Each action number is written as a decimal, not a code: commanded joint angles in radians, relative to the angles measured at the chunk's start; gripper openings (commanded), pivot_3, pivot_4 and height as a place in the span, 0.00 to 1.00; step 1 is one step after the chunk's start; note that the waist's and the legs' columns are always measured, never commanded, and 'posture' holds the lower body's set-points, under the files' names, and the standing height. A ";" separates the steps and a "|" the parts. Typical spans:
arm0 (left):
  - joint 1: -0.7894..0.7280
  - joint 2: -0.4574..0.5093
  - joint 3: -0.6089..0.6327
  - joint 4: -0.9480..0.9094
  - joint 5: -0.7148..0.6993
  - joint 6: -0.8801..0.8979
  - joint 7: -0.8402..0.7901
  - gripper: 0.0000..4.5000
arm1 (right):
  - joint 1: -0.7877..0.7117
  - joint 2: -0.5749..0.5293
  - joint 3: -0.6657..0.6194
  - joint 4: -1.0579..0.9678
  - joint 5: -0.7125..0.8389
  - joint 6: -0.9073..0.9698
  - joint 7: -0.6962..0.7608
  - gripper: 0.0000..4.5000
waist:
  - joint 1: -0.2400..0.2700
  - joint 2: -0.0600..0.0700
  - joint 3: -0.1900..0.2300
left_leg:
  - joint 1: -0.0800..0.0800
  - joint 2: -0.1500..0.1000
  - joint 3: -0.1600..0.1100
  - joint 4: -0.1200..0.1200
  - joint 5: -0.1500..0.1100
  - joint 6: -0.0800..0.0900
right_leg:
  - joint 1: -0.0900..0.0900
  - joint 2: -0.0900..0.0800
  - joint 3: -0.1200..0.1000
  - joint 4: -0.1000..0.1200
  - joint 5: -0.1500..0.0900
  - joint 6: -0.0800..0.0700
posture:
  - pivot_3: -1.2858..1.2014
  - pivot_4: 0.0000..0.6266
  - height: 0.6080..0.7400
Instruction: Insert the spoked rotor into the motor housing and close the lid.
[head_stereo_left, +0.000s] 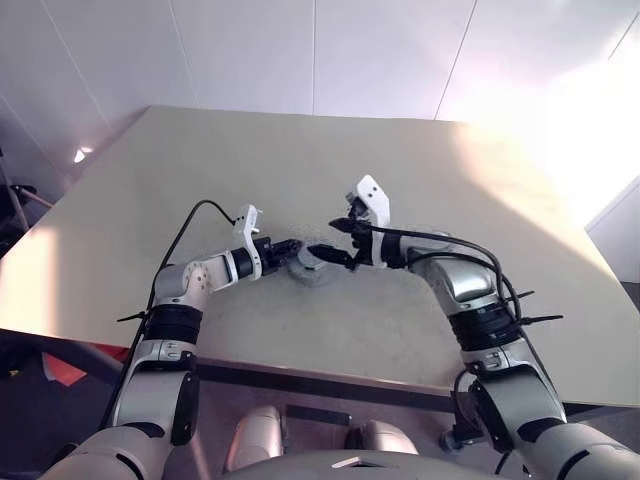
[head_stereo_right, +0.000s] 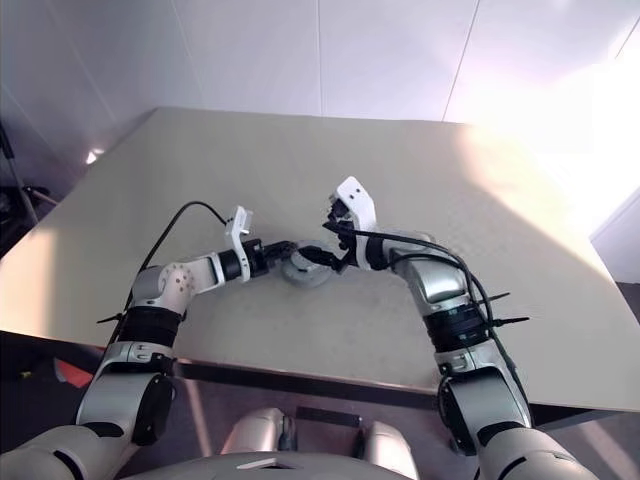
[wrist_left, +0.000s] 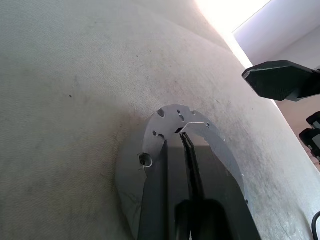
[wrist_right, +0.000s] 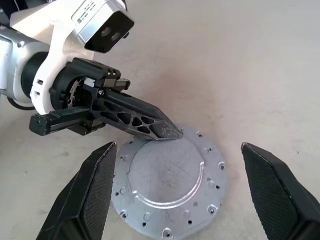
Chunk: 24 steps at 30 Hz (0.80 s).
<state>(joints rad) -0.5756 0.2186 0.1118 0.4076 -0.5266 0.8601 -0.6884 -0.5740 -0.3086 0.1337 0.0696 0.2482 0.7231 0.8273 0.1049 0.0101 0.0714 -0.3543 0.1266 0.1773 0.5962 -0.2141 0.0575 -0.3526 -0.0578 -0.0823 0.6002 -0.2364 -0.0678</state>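
A round silver metal plate (wrist_right: 165, 190) with small holes around its rim and a curved ridge lies flat on the beige table (head_stereo_left: 300, 150). I cannot tell whether it is the lid sitting on the motor housing. The spoked rotor is hidden or out of view. My left gripper (wrist_left: 181, 132) is shut, fingers pressed together, and its tip (wrist_right: 172, 134) rests on the plate's edge without clasping it. My right gripper (wrist_right: 176, 146) hovers just above the plate (head_stereo_left: 312, 272), open wide with a finger on either side and nothing between them.
The table stretches wide around the plate, with bare surface to the left, right and far side. Its front edge runs close to my body. A white wall stands behind the table, and strong light falls on the right side.
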 joint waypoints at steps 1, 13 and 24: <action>0.012 -0.009 -0.035 0.023 0.020 0.019 -0.001 0.00 | -0.011 -0.022 -0.087 -0.041 0.093 0.136 -0.013 0.99 | 0.000 0.000 0.000 | 0.000 0.000 0.000 0.000 0.000 0.000 | 0.000 0.000 0.000 0.000 0.000 0.000 | 0.52 0.00 1.00; -0.039 -0.009 0.001 0.097 0.025 -0.039 0.009 0.00 | -0.039 0.020 -0.300 0.101 0.246 0.709 -0.181 0.99 | 0.003 0.002 0.001 | 0.000 0.000 0.000 -0.001 0.001 -0.002 | 0.000 0.000 0.000 -0.001 -0.002 0.004 | 0.52 0.00 1.00; -0.035 0.008 0.028 0.092 0.016 -0.052 0.024 0.00 | -0.100 0.187 -0.385 0.208 0.243 0.720 -0.330 0.99 | -0.008 0.002 0.001 | 0.004 -0.001 0.000 -0.014 0.009 -0.015 | -0.002 0.000 0.000 -0.002 -0.003 0.002 | 0.52 0.00 1.00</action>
<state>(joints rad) -0.6141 0.2175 0.1420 0.4947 -0.5244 0.8046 -0.6761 -0.6599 -0.1581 -0.2515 0.2554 0.4767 1.4459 0.5218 0.0968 0.0121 0.0726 -0.3489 0.1257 0.1774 0.5805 -0.2043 0.0415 -0.3550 -0.0573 -0.0822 0.5980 -0.2396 -0.0661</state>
